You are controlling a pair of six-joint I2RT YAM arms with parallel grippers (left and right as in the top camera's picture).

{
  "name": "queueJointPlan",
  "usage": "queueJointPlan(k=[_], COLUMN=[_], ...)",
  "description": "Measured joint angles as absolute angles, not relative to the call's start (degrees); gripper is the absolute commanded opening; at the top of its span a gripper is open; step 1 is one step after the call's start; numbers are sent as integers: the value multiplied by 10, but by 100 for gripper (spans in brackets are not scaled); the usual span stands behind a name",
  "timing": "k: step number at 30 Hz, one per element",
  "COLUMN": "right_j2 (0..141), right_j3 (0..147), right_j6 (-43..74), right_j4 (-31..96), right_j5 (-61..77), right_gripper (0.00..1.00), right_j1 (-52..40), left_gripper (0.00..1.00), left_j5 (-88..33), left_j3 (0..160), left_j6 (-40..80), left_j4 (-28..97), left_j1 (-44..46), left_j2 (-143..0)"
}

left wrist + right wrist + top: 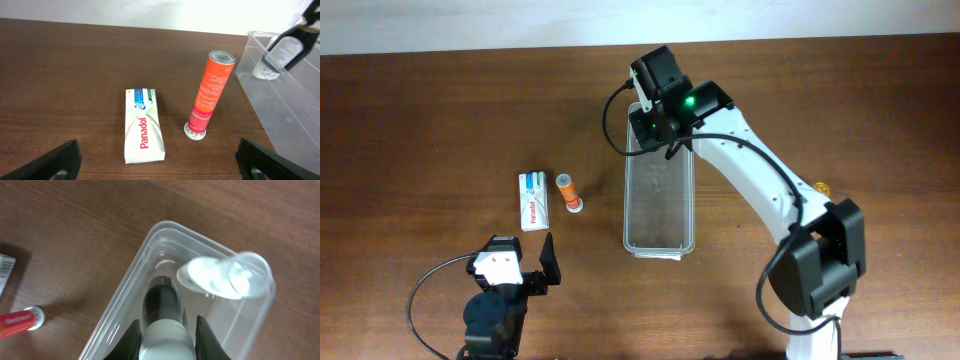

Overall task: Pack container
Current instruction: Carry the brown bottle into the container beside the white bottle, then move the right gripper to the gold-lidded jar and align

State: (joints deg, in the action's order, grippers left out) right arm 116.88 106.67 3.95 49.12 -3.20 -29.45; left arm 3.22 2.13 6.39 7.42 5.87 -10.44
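Spread wide and holding nothing, the left gripper (527, 262) hovers near the table's (420, 120) near edge, left of centre. Just beyond it lie a Panadol box (533, 200) and, beside it but apart, an orange tube (567, 190), both outside the container (660, 215). That long clear bin sits at mid-table, running lengthwise toward the far edge, its near half bare. At its far end the right gripper (167, 322) reaches down inside, pinching a small bottle (161, 300); a translucent rounded shape (225, 275) in the far corner is too blurred to identify. The step appears to be setting the bottle down. Done well, that means lowering until the base meets the floor close to the far wall, opening only then, and rising straight clear of the rim, leaving room for box and tube.
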Motion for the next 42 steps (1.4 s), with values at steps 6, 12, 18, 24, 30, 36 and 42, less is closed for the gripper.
queueJointPlan(k=[6, 12, 18, 24, 30, 36, 42], right_j2=[1202, 1217, 1222, 1222, 1221, 1188, 1058], right_j3=[1067, 1067, 1066, 1066, 1069, 1085, 1097], right_j6=[18, 13, 13, 11, 16, 49, 95], right_j4=[454, 443, 443, 439, 489, 586, 702], right_j5=[-38, -39, -39, -41, -41, -41, -51], right_gripper=[5, 5, 34, 45, 47, 49, 58], right_j1=[-295, -295, -295, -295, -295, -295, -284], left_gripper=[99, 99, 99, 99, 99, 99, 99], left_j5=[32, 32, 32, 32, 32, 32, 32], left_j3=[21, 21, 21, 21, 21, 21, 21], left_j6=[64, 64, 64, 64, 64, 64, 64], left_j4=[74, 74, 74, 74, 74, 74, 74], left_j1=[59, 59, 59, 59, 59, 59, 59], left_j2=[-104, -104, -104, -104, -104, -104, -104])
